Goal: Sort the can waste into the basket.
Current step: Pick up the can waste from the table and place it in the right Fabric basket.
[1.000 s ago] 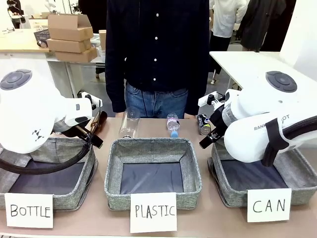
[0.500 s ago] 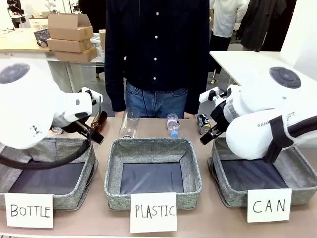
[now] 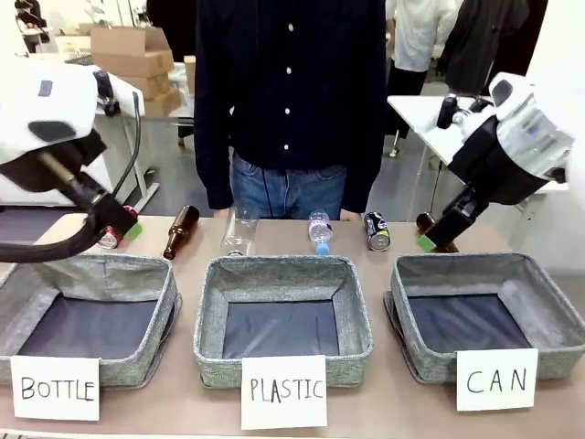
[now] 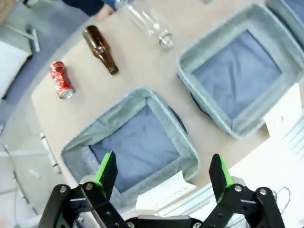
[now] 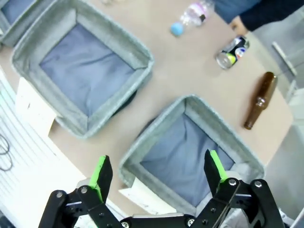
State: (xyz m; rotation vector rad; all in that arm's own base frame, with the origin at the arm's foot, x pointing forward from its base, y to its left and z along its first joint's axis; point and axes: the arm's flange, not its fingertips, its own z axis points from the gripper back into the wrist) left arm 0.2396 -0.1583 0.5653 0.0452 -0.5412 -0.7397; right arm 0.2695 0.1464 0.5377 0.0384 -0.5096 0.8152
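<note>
Grey woven fabric forms the CAN basket [image 3: 484, 266], in which nothing has been placed. The left pincer [image 4: 161, 156] and right pincer [image 5: 156, 156] are held apart, empty. The black can [image 3: 376, 230] is set beyond the basket on the surface [image 3: 393, 407], the red can [image 4: 61, 80] far left. A brown bottle [image 5: 259, 99] near the black can could be seized by mistake.

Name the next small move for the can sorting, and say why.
Probably lower the open right claw toward the black printed metal drink can just beyond the grey woven basket carded CAN: that claw hangs over the basket, holding nothing.
</note>
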